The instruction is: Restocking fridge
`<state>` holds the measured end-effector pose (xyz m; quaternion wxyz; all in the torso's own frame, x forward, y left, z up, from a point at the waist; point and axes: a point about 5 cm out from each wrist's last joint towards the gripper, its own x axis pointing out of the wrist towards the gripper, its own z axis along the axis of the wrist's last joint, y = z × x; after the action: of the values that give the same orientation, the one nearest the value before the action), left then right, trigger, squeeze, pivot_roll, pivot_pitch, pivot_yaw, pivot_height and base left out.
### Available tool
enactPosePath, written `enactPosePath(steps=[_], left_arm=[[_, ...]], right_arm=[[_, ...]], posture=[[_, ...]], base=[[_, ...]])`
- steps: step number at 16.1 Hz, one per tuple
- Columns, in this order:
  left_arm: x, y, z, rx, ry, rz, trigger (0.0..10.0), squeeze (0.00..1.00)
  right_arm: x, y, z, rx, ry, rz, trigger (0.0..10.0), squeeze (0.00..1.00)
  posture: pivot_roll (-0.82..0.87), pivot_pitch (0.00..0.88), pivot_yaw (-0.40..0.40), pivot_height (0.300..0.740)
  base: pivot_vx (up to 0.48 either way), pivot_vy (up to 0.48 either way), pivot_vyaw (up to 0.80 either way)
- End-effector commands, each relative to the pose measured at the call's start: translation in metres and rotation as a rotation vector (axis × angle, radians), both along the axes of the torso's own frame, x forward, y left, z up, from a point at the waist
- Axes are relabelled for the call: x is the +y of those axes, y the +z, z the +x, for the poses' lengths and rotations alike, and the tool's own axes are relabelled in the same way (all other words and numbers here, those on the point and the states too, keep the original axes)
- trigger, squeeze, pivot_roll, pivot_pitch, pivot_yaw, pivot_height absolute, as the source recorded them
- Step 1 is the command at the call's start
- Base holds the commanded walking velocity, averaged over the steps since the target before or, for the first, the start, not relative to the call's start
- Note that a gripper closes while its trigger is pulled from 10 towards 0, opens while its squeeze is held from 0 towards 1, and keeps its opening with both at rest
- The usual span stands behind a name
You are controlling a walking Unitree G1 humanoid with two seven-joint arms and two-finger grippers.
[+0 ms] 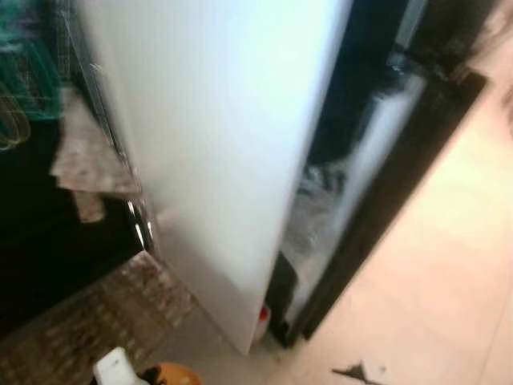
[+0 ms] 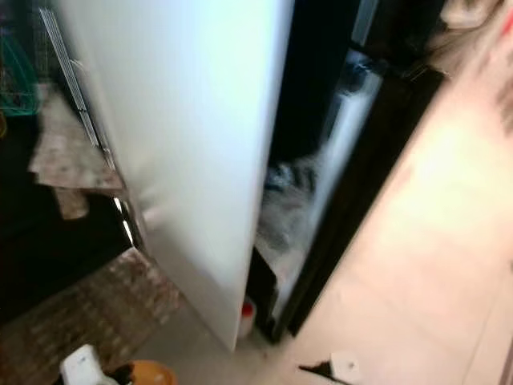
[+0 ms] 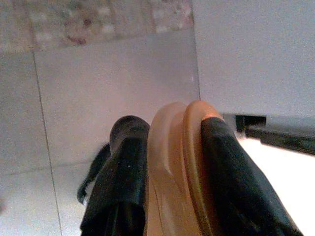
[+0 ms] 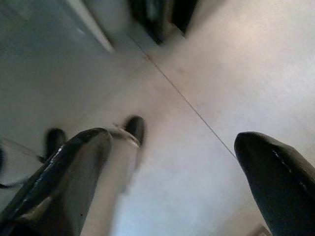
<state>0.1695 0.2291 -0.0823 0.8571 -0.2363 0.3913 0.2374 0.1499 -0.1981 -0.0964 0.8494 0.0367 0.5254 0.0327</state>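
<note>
A tall white fridge door stands open in front of me, blurred. To its right is the dark inside of the fridge, with pale shelves and bags that I cannot make out. My left gripper is shut on a rounded orange object, held low over the tiled floor near the door's bottom corner. That orange object also shows at the bottom edge of the head view, next to a white part. My right gripper hangs open above the floor with nothing between its fingers.
A black door or panel flanks the fridge on the right. Wire racks and a hanging cloth are to the left, with a patterned mat below. A small red and white item sits at the fridge's base. Pale floor lies to the right.
</note>
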Motion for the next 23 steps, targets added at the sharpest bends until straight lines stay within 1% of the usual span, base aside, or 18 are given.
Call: enactPosePath(steps=[1, 3, 6, 7, 8, 10, 11, 12, 13, 14, 15, 16, 17, 19, 20, 21, 22, 23], left_arm=[[-0.001, -0.006, -0.012, 0.052, -0.006, -0.006, 10.0, 0.00], [-0.001, -0.006, -0.012, 0.054, -0.009, -0.005, 10.0, 0.00], [-0.002, -0.006, -0.013, 0.059, -0.024, 0.000, 10.0, 0.00], [-0.002, -0.007, -0.014, 0.066, -0.033, 0.004, 10.0, 0.00], [-0.002, -0.007, -0.014, 0.067, -0.034, 0.005, 10.0, 0.00], [0.000, -0.008, -0.016, 0.075, -0.036, 0.011, 10.0, 0.00], [0.002, -0.007, -0.017, 0.080, -0.039, 0.020, 10.0, 0.00], [0.003, -0.007, -0.018, 0.083, -0.042, 0.024, 10.0, 0.00], [0.004, -0.007, -0.017, 0.085, -0.053, 0.032, 10.0, 0.00], [0.006, -0.006, -0.017, 0.082, -0.053, 0.038, 10.0, 0.00], [0.008, -0.006, -0.017, 0.080, -0.053, 0.041, 10.0, 0.00], [0.009, -0.005, -0.016, 0.079, -0.053, 0.043, 10.0, 0.00], [0.010, -0.005, -0.016, 0.079, -0.049, 0.048, 10.0, 0.00], [0.011, -0.005, -0.017, 0.080, -0.040, 0.050, 10.0, 0.00], [0.011, -0.005, -0.017, 0.083, -0.043, 0.053, 10.0, 0.00], [0.012, -0.005, -0.017, 0.083, -0.044, 0.055, 10.0, 0.00], [0.012, -0.005, -0.018, 0.085, -0.043, 0.057, 10.0, 0.00], [0.012, -0.005, -0.018, 0.085, -0.042, 0.058, 10.0, 0.00]], right_arm=[[-0.002, 0.002, 0.004, -0.016, -0.014, -0.004, 10.0, 0.00], [-0.002, 0.002, 0.004, -0.018, -0.014, -0.003, 10.0, 0.00], [-0.002, 0.002, 0.004, -0.032, -0.032, -0.008, 10.0, 0.00], [-0.004, 0.004, 0.006, -0.093, -0.060, -0.030, 10.0, 0.00], [-0.004, 0.004, 0.007, -0.110, -0.073, -0.040, 10.0, 0.00], [-0.008, 0.008, 0.009, -0.206, -0.175, -0.087, 10.0, 0.00], [-0.010, 0.011, 0.011, -0.283, -0.258, -0.101, 10.0, 0.00], [-0.010, 0.013, 0.012, -0.307, -0.275, -0.104, 10.0, 0.00], [-0.011, 0.018, 0.018, -0.371, -0.162, -0.170, 10.0, 0.00], [-0.018, 0.054, 0.071, -0.587, -0.146, -0.244, 10.0, 0.00], [-0.020, 0.083, 0.102, -0.741, -0.165, -0.256, 10.0, 0.00], [-0.022, 0.087, 0.106, -0.753, -0.193, -0.255, 10.0, 0.00], [-0.023, 0.097, 0.115, -0.818, -0.209, -0.262, 10.0, 0.00], [-0.019, 0.107, 0.123, -0.881, -0.180, -0.250, 10.0, 0.00], [-0.014, 0.115, 0.127, -0.937, -0.135, -0.258, 10.0, 0.00], [-0.009, 0.120, 0.126, -0.978, -0.118, -0.266, 10.0, 0.00], [-0.005, 0.122, 0.121, -0.999, -0.072, -0.289, 10.0, 0.00], [-0.004, 0.123, 0.119, -1.007, -0.057, -0.297, 10.0, 0.00]], posture=[[0.08, 0.000, -0.031, 0.740], [0.07, 0.000, -0.028, 0.740], [0.07, 0.000, -0.022, 0.740], [0.07, 0.000, -0.023, 0.740], [0.07, 0.000, -0.023, 0.740], [0.07, 0.000, -0.016, 0.740], [0.06, 0.000, -0.008, 0.740], [0.05, 0.000, -0.004, 0.740], [0.05, 0.000, -0.002, 0.740], [0.05, 0.000, -0.004, 0.740], [0.05, 0.000, -0.007, 0.740], [0.06, 0.000, -0.008, 0.740], [0.06, 0.000, -0.009, 0.740], [0.06, 0.000, -0.008, 0.740], [0.06, 0.000, -0.015, 0.740], [0.06, 0.000, -0.021, 0.740], [0.07, 0.000, -0.030, 0.740], [0.07, 0.000, -0.032, 0.740]], base=[[0.000, 0.000, -0.80], [0.000, 0.000, -0.80], [0.000, 0.000, 0.00], [0.000, 0.000, 0.00], [0.000, 0.000, 0.00], [0.000, 0.000, 0.00], [0.000, 0.000, 0.00], [0.000, 0.000, 0.00], [0.000, 0.000, 0.00], [0.000, 0.000, 0.00], [0.000, 0.000, 0.00], [0.000, 0.000, 0.00], [0.000, 0.000, 0.00], [0.000, 0.000, 0.00], [0.000, 0.000, 0.00], [0.000, 0.000, 0.00], [0.000, 0.000, 0.00], [0.000, 0.000, 0.00]])
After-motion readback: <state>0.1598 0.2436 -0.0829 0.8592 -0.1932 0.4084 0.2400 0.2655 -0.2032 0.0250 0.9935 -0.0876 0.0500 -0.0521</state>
